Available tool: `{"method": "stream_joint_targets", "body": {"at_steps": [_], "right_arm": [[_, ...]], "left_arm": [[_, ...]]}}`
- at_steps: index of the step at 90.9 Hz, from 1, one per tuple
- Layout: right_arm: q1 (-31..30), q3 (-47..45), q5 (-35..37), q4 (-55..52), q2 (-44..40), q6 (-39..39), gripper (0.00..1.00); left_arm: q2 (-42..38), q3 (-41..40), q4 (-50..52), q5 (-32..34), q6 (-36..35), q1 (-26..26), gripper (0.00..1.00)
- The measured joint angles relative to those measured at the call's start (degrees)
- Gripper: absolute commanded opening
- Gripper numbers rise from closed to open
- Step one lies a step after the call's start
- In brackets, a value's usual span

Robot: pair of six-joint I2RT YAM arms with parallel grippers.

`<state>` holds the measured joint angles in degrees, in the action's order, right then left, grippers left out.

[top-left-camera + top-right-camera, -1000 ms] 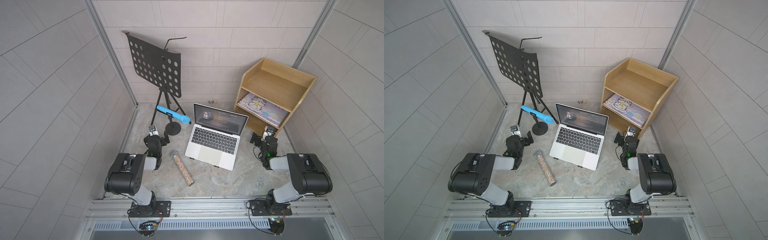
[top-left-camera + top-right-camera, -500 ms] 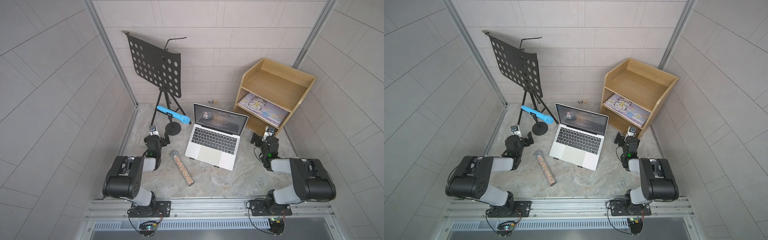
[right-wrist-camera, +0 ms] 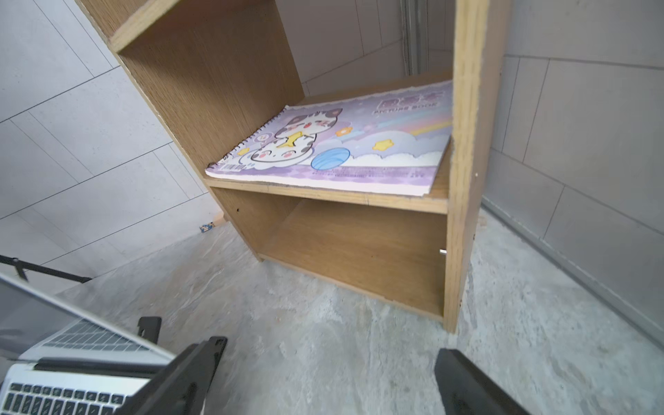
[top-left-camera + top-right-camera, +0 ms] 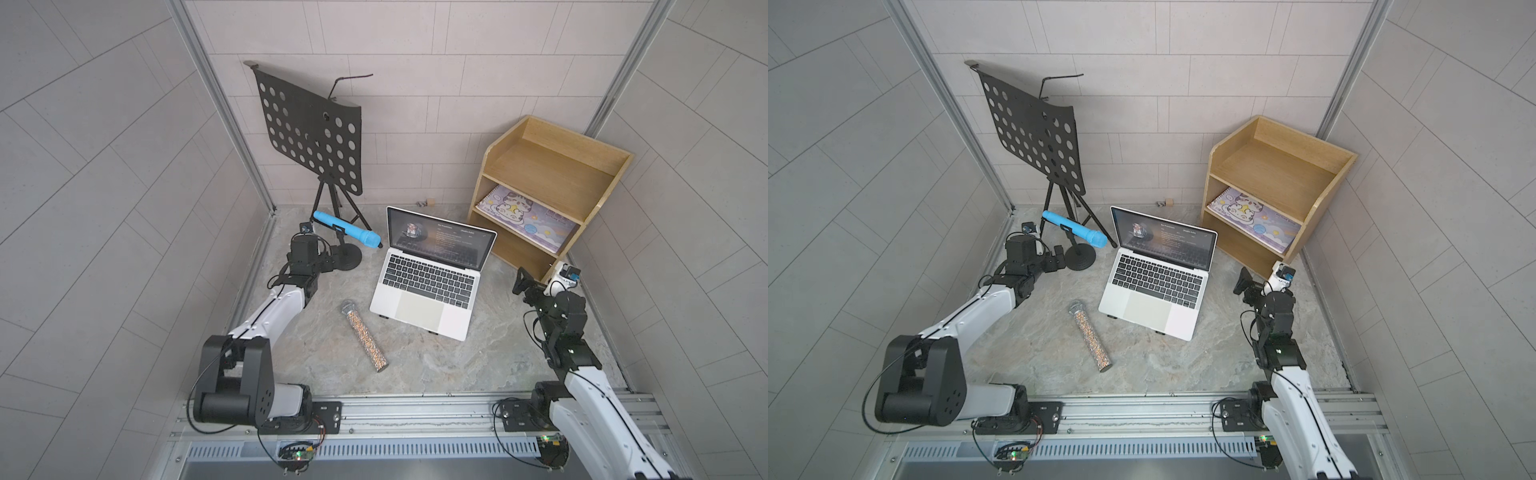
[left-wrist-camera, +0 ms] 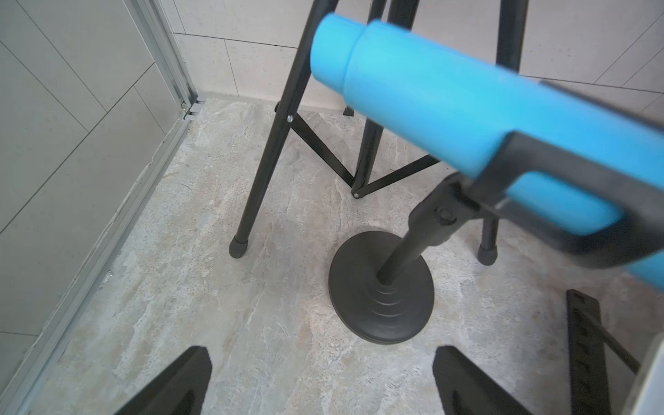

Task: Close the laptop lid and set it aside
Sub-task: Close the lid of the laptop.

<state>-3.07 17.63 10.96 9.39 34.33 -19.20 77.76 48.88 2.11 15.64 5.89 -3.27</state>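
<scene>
The silver laptop (image 4: 424, 307) (image 4: 1152, 305) stands open in the middle of the table in both top views. Its lid (image 4: 440, 243) (image 4: 1163, 245) is raised, with the dark screen lit. My left gripper (image 4: 330, 262) (image 4: 1059, 261) is open to the left of the laptop, beside the round base of a microphone stand. In the left wrist view it (image 5: 321, 355) holds nothing. My right gripper (image 4: 524, 282) (image 4: 1246, 284) is open to the right of the laptop, in front of the shelf. The right wrist view shows it (image 3: 332, 348) empty, with the laptop (image 3: 72, 359) off to one side.
A black music stand (image 4: 311, 137) rises at the back left. A blue microphone (image 4: 347, 230) sits on a small stand with a round base (image 5: 381, 287). A glittery microphone (image 4: 365, 332) lies before the laptop. A wooden shelf (image 4: 552, 178) at the back right holds a purple notebook (image 3: 341, 143).
Both arms have unfolded and raised their elbows. The grippers have moved up. Both stay open, and the laptop has not moved.
</scene>
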Motion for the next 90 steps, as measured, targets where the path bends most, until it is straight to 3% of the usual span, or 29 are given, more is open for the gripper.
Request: {"method": "stream_joint_targets", "body": {"at_steps": [24, 38, 51, 70, 90], "right_arm": [[0.0, 1.2, 0.2, -19.2, -20.5, -14.0, 1.00], [0.0, 0.4, -2.0, -22.9, -28.0, -19.8, 1.00], [0.0, 2.2, -7.8, -24.9, -23.6, -20.4, 1.00], [0.0, 13.7, -16.5, -26.4, -10.3, -19.7, 1.00], [0.0, 23.0, -22.7, -26.4, -3.7, -19.4, 1.00]], "left_arm": [[-3.4, 3.8, 21.9, -1.6, 11.9, 0.0, 1.00], [-3.7, 6.9, 28.5, -11.0, 15.0, 0.2, 1.00], [-3.8, 8.4, 29.5, -23.7, 17.6, 0.2, 1.00], [-4.0, 8.4, 27.4, -40.4, 25.9, 0.1, 1.00], [-4.3, 8.0, 20.4, -51.6, 35.8, -2.9, 1.00]]}}
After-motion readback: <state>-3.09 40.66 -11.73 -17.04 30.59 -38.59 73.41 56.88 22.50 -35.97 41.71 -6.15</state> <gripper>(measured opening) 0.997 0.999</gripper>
